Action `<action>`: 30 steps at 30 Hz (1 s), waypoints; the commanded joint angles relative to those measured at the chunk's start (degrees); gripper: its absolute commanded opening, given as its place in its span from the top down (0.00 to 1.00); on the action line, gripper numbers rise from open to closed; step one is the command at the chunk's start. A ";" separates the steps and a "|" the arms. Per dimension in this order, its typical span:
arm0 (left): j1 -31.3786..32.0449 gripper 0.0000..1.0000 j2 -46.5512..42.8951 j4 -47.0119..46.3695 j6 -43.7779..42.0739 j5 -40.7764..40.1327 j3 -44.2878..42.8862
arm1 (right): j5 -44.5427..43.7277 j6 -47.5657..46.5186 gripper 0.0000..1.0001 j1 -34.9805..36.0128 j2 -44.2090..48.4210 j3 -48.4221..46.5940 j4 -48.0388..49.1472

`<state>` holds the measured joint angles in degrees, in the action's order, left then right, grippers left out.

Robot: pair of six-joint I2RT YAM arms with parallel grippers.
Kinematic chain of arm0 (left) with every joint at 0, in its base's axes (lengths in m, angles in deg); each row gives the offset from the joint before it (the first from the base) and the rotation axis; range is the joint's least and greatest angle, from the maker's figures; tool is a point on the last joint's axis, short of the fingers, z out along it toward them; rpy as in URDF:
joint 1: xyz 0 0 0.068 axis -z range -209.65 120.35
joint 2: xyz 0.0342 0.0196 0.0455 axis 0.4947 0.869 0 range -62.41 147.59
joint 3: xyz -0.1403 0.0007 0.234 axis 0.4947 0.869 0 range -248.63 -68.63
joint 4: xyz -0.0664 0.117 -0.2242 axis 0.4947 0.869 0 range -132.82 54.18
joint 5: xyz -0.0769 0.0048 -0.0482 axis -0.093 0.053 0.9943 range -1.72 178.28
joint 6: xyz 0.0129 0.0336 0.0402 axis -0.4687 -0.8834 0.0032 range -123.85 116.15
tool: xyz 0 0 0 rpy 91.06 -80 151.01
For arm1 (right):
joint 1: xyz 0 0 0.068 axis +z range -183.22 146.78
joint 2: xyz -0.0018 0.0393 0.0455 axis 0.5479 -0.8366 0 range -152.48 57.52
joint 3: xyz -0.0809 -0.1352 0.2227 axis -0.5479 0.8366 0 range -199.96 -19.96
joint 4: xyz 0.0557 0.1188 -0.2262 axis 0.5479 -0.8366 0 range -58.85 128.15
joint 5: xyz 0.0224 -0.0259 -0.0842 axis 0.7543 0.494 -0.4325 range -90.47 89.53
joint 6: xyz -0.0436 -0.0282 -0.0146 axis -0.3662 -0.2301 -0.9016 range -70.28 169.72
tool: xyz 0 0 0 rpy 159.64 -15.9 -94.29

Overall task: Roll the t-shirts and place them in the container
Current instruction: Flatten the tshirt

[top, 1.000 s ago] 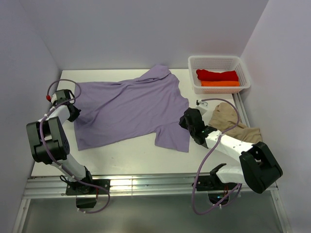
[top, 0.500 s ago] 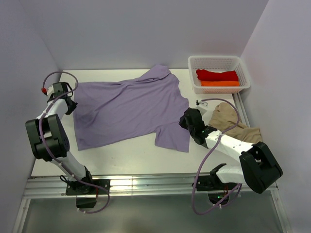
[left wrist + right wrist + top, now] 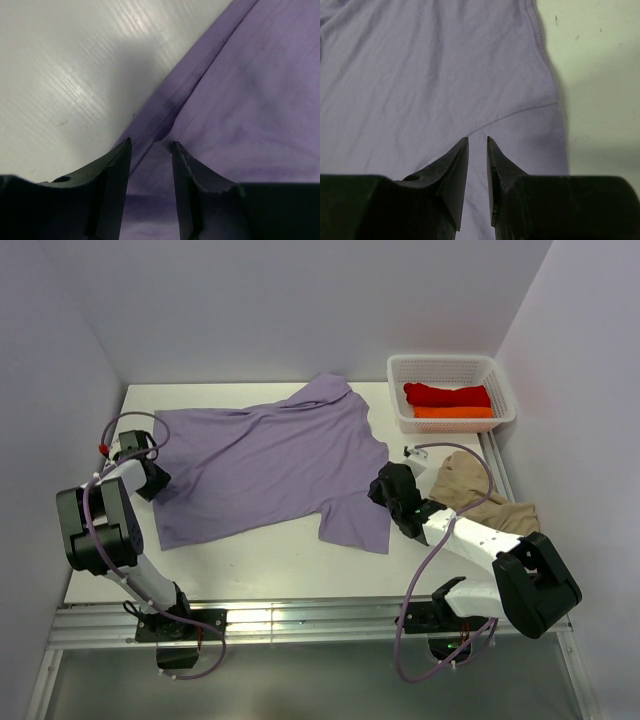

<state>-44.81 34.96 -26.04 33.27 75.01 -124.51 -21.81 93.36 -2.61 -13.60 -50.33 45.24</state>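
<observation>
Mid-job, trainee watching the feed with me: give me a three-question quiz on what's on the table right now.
1. True or false: the light purple cloth t-shirt lies spread out on the white table, not yet rolled.
2. What lies in the white plastic mesh basket? A) a red cloth t-shirt and an orange cloth t-shirt; B) the purple t-shirt; C) nothing.
3. Which arm does the crumpled beige-tan cloth t-shirt lie beside?
Key: 1 true; 2 A; 3 the right arm.
</observation>
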 commanded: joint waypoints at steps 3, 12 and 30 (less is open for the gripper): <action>0.39 0.57 -3.32 -4.55 0.14 1.15 1.47 | -0.72 -0.04 0.71 0.42 0.71 -1.09 0.38; 0.39 0.73 -1.48 -7.37 0.23 1.24 1.83 | -0.45 -0.13 0.71 0.41 0.45 -1.27 0.29; 0.66 1.00 0.81 -6.50 0.23 1.33 -1.16 | -0.54 -0.31 0.71 0.41 0.54 -1.27 0.29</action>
<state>-44.42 36.09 -32.16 33.32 76.45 -123.42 -21.42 93.33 -2.61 -13.60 -50.33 44.96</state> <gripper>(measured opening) 0.012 0.285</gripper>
